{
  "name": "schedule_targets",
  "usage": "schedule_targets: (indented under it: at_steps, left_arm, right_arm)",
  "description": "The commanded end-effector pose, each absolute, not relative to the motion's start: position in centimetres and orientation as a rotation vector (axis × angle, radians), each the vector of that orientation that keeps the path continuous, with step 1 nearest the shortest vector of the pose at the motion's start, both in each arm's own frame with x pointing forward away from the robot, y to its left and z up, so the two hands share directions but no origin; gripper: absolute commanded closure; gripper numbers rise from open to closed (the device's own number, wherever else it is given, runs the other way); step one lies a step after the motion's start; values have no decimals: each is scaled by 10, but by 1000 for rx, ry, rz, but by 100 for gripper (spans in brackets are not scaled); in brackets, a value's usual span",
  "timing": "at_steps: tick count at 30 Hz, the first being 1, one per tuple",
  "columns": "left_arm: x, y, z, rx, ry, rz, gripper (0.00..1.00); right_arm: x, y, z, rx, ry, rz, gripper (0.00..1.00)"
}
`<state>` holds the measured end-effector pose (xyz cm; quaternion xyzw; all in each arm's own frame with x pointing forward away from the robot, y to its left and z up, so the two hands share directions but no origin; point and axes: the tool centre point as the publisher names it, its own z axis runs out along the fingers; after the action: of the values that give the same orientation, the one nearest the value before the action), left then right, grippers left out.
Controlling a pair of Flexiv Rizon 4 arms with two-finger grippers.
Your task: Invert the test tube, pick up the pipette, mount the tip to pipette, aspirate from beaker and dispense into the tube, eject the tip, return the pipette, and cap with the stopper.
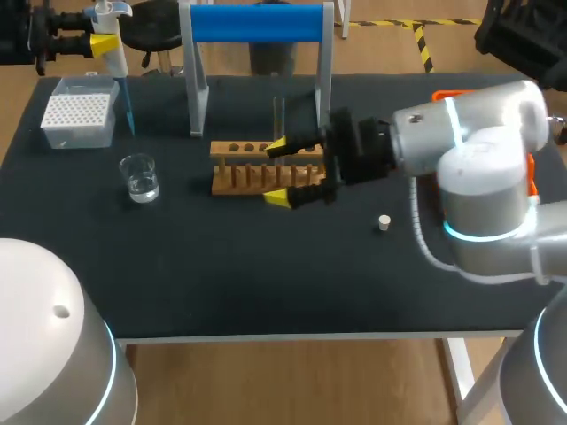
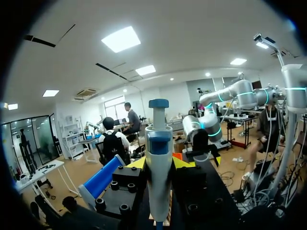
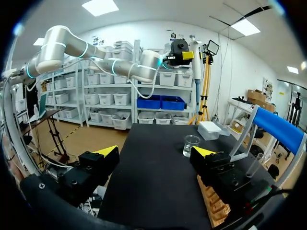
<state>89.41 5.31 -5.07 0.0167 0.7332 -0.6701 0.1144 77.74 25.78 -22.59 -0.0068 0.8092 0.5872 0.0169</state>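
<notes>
My left gripper [image 1: 103, 42] is shut on the white and blue pipette [image 1: 115, 62] at the table's far left. A thin blue tip [image 1: 128, 108] points down beside the white tip box [image 1: 80, 113]. In the left wrist view the pipette [image 2: 159, 163] stands upright between that gripper's [image 2: 159, 165] fingers. My right gripper [image 1: 285, 170] is open, both yellow tips higher than the wooden rack [image 1: 252, 177]. A clear test tube [image 1: 278, 115] stands in the rack. The beaker [image 1: 140, 177] holds water, and the small stopper [image 1: 384, 222] lies right of the rack. In the right wrist view the open gripper [image 3: 156, 153] holds nothing; the beaker [image 3: 191, 145] is ahead and the test tube [image 3: 253, 165] off to one side.
A stand with a blue top bar [image 1: 257, 22] rises behind the rack. An orange object [image 1: 447, 95] lies at the far right, mostly hidden by my right arm. The near half of the black table [image 1: 266, 274] is bare.
</notes>
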Motion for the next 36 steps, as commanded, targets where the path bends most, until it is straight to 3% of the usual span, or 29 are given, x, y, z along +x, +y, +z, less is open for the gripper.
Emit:
schedule_targets:
  at_steps: [1,13,36]
  left_arm:
    - [893,53,-51,49,2146,-1962,100]
    - [893,53,-51,49,2146,-1962,100]
    - [893,53,-51,49,2146,-1962,100]
  right_arm:
    - [777,306,-240,50,2511,1772,0]
    - [790,348,-265,190,2523,1684,0]
    - [829,361,-289,298,2420,1595,0]
